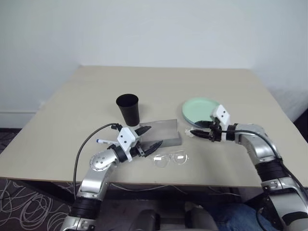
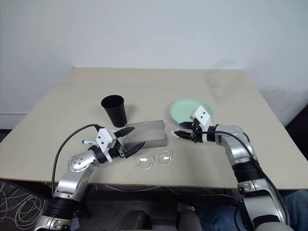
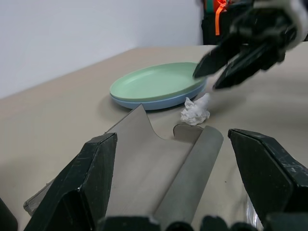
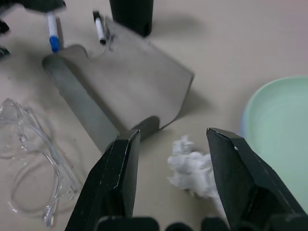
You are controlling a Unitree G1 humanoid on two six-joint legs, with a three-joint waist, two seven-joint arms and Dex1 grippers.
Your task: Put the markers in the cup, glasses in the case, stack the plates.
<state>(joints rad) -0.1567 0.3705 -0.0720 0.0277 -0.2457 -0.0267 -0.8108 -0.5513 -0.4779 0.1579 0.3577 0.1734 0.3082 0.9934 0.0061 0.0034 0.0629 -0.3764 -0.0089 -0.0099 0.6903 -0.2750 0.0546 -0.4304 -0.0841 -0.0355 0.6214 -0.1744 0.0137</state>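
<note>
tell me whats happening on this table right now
A two-armed robot is tidying a beige table. The mint green plate already sits stacked on the light blue one. Its right pincer, open and empty, hangs over a crumpled white paper scrap. Its left pincer is open by the flat grey case. The clear-framed glasses lie outside it.

Lab: bare table (image 1: pixel 72 125), loose cables (image 1: pixel 19 204)

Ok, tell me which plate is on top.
The mint green plate is on top; the light blue plate lies under it, with just its rim showing along the edge, beside the crumpled paper.
</note>
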